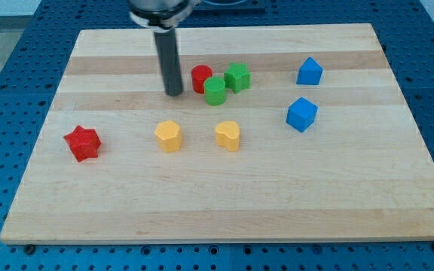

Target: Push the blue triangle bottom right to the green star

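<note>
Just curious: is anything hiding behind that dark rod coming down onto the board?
Nothing shows behind the rod's tip except bare wooden board. The red cylinder sits just to its right, apart. The strip directly behind the rod is covered.

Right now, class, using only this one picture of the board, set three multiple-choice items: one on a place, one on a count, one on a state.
1. Where is my tip?
A. just left of the red cylinder
B. beside the red star
C. between the blue blocks

2. How many yellow blocks are there?
A. one
B. two
C. three

3. The green star and green cylinder are:
A. stacked
B. far apart
C. close together

Answers:
A, the rod ends beside the red cylinder.
B, the left yellow block and the right yellow block.
C, they sit side by side.
</note>
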Robot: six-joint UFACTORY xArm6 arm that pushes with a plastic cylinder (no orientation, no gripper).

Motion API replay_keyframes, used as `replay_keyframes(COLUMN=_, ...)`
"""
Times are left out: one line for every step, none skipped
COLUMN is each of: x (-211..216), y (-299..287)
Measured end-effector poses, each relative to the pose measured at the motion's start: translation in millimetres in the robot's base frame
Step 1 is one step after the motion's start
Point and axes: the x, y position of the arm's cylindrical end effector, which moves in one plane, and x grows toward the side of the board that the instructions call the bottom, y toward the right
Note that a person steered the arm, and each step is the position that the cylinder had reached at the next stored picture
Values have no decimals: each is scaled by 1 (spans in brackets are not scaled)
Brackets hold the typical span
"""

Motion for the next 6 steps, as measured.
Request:
replay_keyframes(x=-24, y=-21)
replay_keyframes(x=-61, y=5)
replay_keyframes(x=-90, y=91)
replay_keyframes(x=-105, y=213)
replay_keyframes(x=-89, y=310)
replay_keyframes(x=-53, y=308)
